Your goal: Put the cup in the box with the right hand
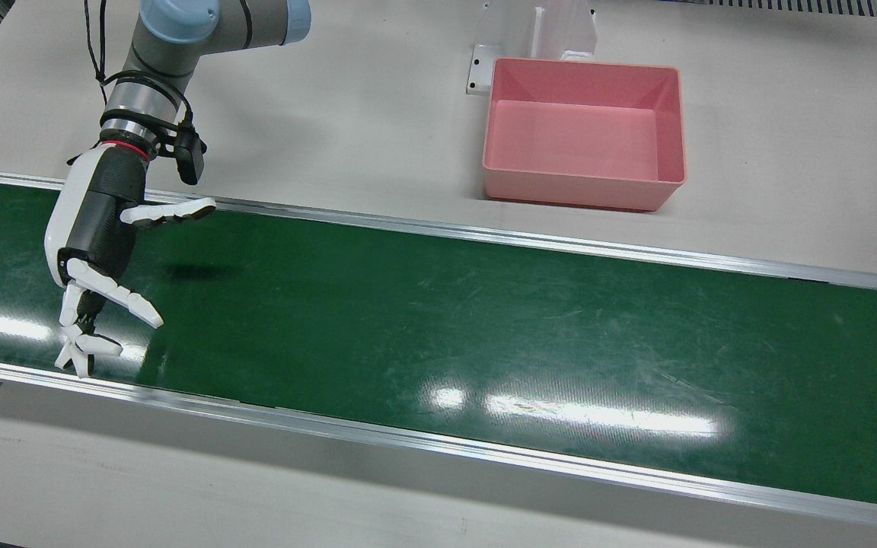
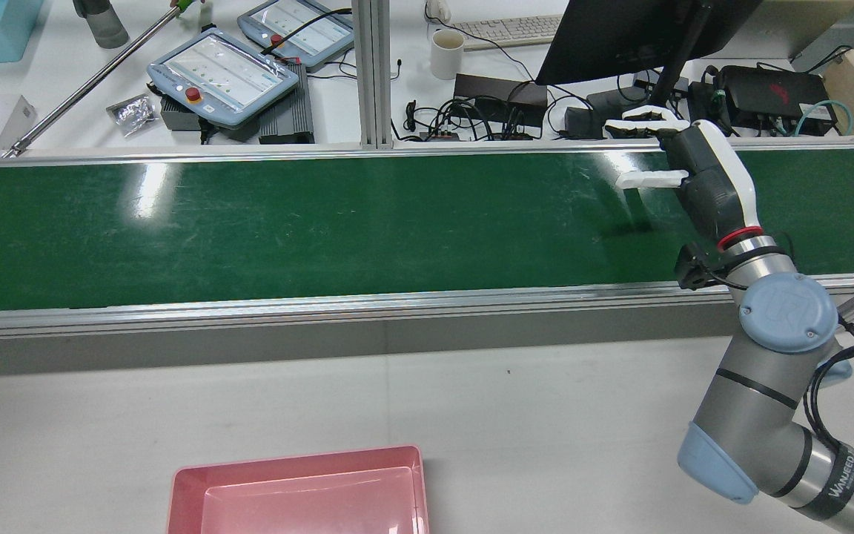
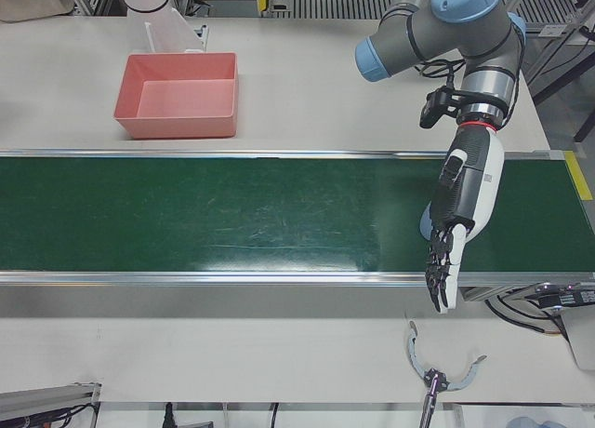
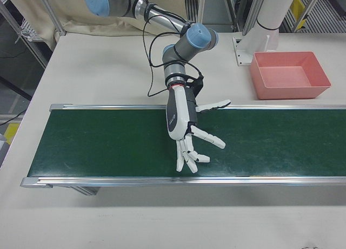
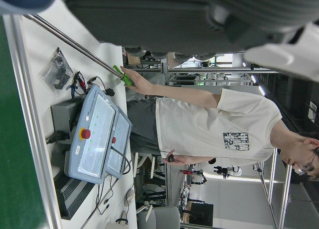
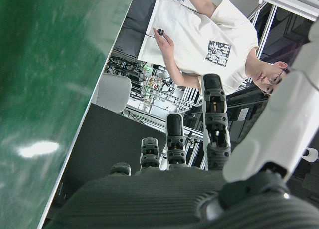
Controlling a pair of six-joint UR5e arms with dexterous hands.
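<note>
My right hand (image 1: 103, 251) hangs open over the green belt (image 1: 484, 320), fingers spread toward the belt's operator-side edge and nothing in it; it also shows as the right hand (image 2: 694, 170) and right hand (image 4: 186, 124). The pink box (image 1: 583, 72) stands empty on the white table beside the belt, well away from that hand. My left hand (image 3: 460, 214) is stretched flat and open over the far belt end. A blue object (image 3: 426, 225), possibly the cup, peeks out behind it; whether they touch is hidden. No cup lies near the right hand.
A white pedestal (image 1: 564, 30) rises right behind the box. A claw-ended reaching rod (image 3: 437, 377) lies off the belt's edge near the left hand. A person (image 5: 209, 124) stands beyond the table holding that rod. Teach pendants (image 2: 223, 70) and cables sit past the belt.
</note>
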